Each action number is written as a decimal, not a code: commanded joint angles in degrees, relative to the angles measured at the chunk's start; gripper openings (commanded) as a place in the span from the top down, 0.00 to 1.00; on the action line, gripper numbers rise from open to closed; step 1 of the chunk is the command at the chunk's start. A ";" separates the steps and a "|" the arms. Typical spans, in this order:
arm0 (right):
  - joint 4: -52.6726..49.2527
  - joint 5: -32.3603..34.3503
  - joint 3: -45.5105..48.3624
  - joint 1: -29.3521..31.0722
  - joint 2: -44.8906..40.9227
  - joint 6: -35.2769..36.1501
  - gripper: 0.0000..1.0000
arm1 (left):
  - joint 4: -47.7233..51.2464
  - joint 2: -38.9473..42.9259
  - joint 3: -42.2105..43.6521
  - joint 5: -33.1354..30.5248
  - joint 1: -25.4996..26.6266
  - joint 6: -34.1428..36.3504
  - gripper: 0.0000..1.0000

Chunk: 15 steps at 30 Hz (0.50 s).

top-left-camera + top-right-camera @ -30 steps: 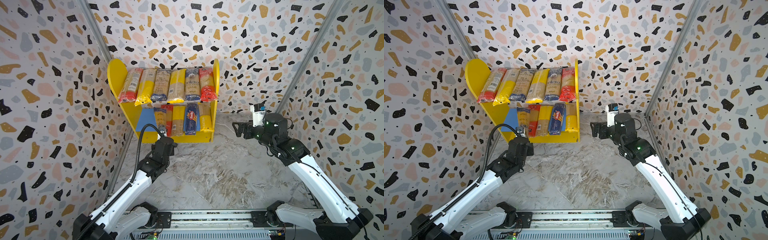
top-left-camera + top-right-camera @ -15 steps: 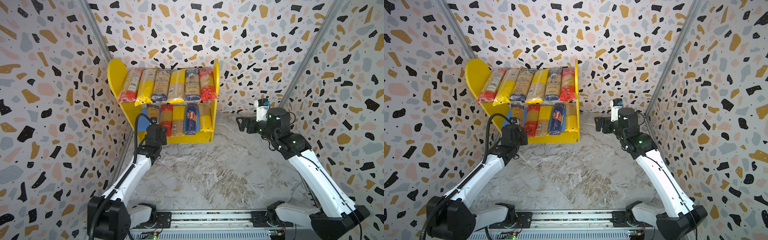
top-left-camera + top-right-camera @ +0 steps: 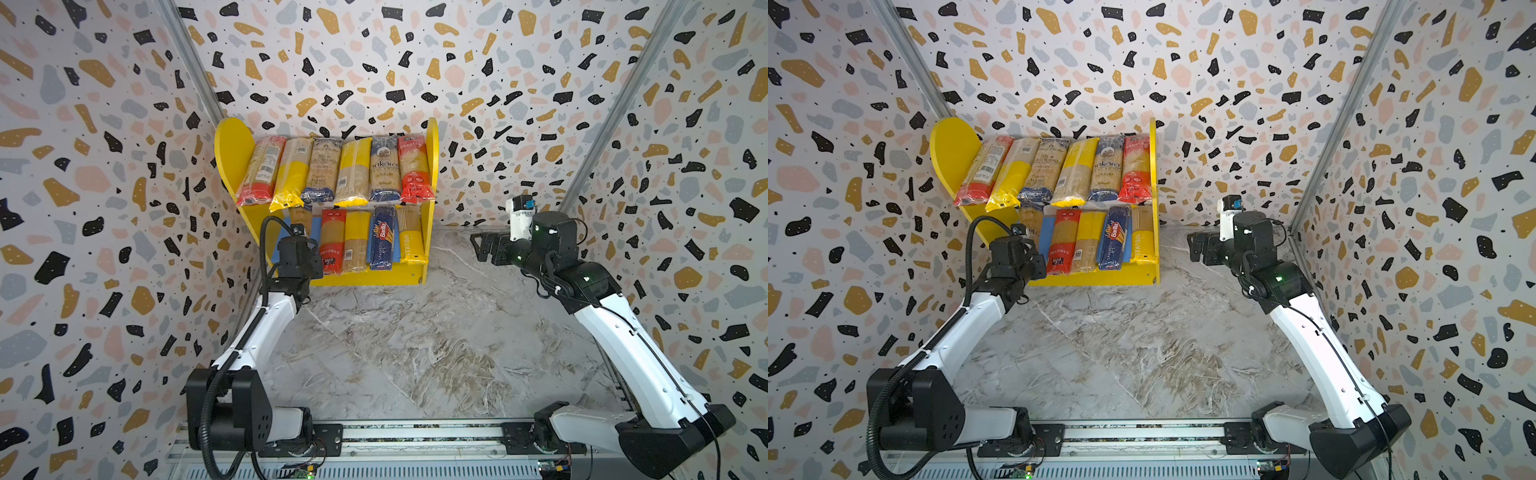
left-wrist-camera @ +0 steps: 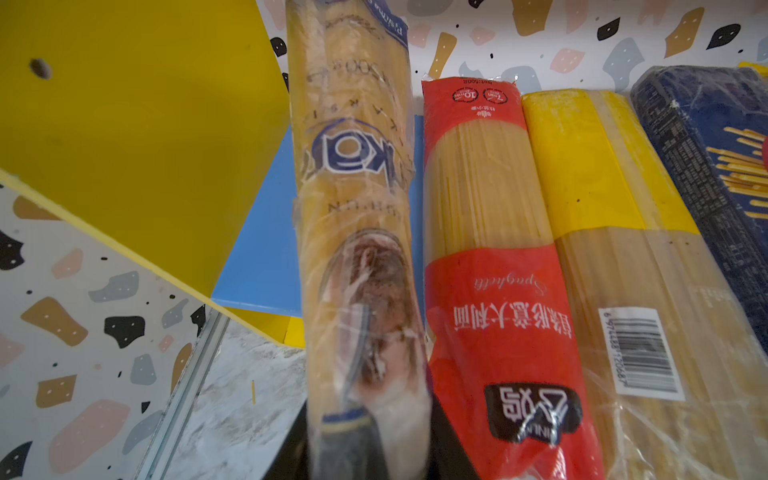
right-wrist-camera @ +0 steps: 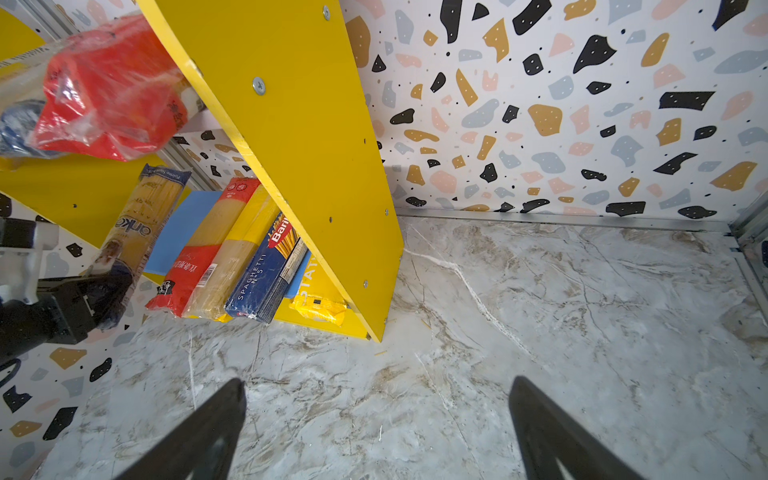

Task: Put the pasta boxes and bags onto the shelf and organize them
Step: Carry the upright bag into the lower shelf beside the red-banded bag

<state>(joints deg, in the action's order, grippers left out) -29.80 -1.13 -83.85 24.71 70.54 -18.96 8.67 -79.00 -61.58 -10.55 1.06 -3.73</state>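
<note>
Clamping the dark blue near end of a clear spaghetti bag (image 4: pixel 353 174), the left end effector (image 4: pixel 370 453) is holding the pack lengthwise in front of the shelf (image 3: pixel 232 153), at centre-left of both top views. Its jaws are standing closed on the bag. The far end is lying over the blue lower board (image 4: pixel 266 232), in the gap between the yellow side panel (image 4: pixel 124 124) and a red bag (image 4: pixel 478 187), just beside the latter. Whether the bag is resting on the board cannot be told.

The right end effector (image 5: pixel 378 415) is hanging over the table (image 3: pixel 415 353) with jaws wide apart and empty, right of the shelf in both top views.

Six packs are lying on the upper level. Four more, among them the dark blue Barilla box (image 3: pixel 382 237), are lying on the lower one.

Handling judgement:
- The bag is probably fairly light, with slick film over stiff but brittle strands.
- An end grip is likely leaving the far end free to droop and swing; a hold nearer mid-length would be balancing it better.
- The film is likely to slip or crumple under a hard clamp.
- Sideways force risks snapping strands, and pressing on the red bag risks pushing the row out of line.
- The box, being rigid, is probably tolerating firmer contact.
</note>
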 commanded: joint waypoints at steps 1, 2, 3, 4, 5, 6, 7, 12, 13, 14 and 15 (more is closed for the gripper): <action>-1.24 -0.31 -2.06 -0.21 -0.49 -0.20 0.01 | -10.97 -1.11 -6.52 2.88 -1.34 2.61 1.00; -1.20 -0.14 -1.81 -0.18 -0.75 -0.28 0.01 | -10.17 -1.87 -7.24 2.88 -1.56 2.94 1.00; -1.05 0.02 -1.56 -0.20 -0.95 -0.31 0.01 | -9.56 -2.69 -7.67 3.34 -1.80 3.56 1.00; -1.05 0.22 -1.34 -0.19 -1.13 -0.35 0.01 | -9.33 -3.18 -7.82 3.35 -1.92 3.86 1.00; -1.05 0.26 -1.23 -0.19 -1.11 -0.43 0.01 | -9.37 -3.56 -7.77 3.37 -2.13 4.22 1.00; -1.16 0.29 -1.19 -0.19 -1.18 -0.49 0.01 | -9.37 -3.97 -7.76 4.08 -2.43 4.70 1.00; -1.16 0.17 -1.22 -0.19 -1.03 -0.58 0.01 | -9.61 -4.34 -7.68 4.38 -2.76 4.87 1.00; -0.96 -0.02 -1.47 -0.19 -0.62 -0.72 0.01 | -9.32 -6.73 -8.39 5.98 -4.73 4.93 1.00; -0.94 -0.09 -1.49 -0.19 -0.55 -0.73 0.01 | -9.22 -7.12 -8.53 5.74 -4.75 4.97 1.00; -0.90 -0.08 -1.53 -0.19 -0.52 -0.73 0.01 | -9.01 -7.42 -8.63 5.47 -4.88 5.13 1.00; -0.90 -0.15 -1.58 -0.19 -0.41 -0.74 0.01 | -8.89 -7.55 -8.65 5.24 -5.07 5.36 1.00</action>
<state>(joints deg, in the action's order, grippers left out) -30.04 -1.08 -83.85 24.69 70.54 -19.22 9.19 -88.23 -66.06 -5.17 -3.36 0.45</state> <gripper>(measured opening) 0.989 0.284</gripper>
